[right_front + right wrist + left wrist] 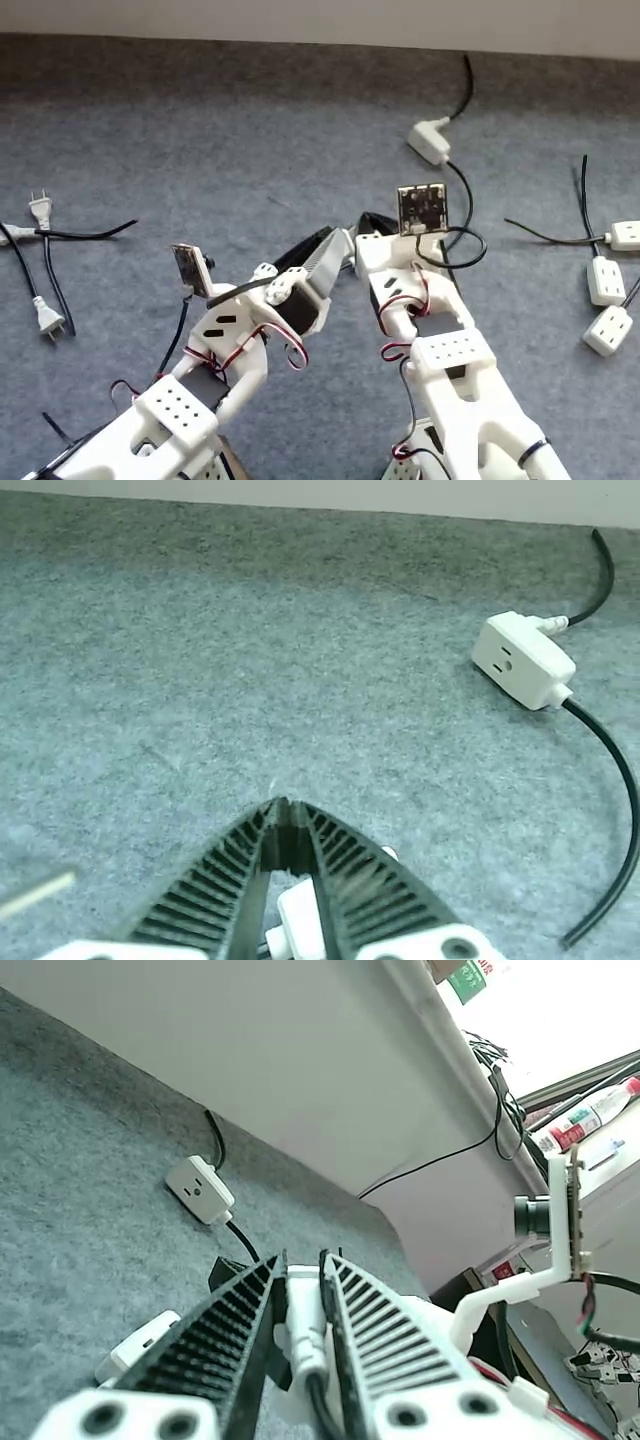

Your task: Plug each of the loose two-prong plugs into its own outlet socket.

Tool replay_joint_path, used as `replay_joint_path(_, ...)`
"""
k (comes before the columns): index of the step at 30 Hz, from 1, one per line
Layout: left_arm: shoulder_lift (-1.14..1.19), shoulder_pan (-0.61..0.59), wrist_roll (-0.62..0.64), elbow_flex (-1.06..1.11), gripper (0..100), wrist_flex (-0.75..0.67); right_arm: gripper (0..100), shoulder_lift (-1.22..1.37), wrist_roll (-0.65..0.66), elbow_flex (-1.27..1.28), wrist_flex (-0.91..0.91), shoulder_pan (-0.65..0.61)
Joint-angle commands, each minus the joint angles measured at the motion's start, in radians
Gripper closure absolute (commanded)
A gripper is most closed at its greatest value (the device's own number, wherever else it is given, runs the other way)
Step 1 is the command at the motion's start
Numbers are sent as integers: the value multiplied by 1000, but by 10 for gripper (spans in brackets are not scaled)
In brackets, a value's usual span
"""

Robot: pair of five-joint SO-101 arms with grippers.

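My left gripper (300, 1272) is shut on a white two-prong plug (306, 1332) whose dark cord runs back between the ribbed fingers. In the high view this gripper (343, 243) sits mid-table, tip to tip with my right gripper (362, 232). The right gripper (281, 815) is shut, fingertips touching well above the carpet. A white piece (300, 916) shows between its fingers near their base; I cannot tell whether it is held. A white outlet socket (430, 142) on a black cord lies beyond both grippers, and is visible as the outlet (200, 1188) and the outlet (522, 660) from the wrists.
Three loose plugs (40, 208) (48, 318) with black cords lie at the far left. Three white outlet blocks (626, 234) (605, 280) (608, 330) sit at the right edge. A black cord (468, 240) loops beside the right arm. Grey carpet lies between them.
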Motion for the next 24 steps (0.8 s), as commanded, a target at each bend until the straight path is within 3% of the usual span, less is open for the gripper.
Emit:
replay_joint_path(1,13,101,-6,-2,993,57,991,-7,6,-96,-41,4)
replay_joint_path(24,15,139,-6,4,993,61,991,-8,6,-101,-38,33)
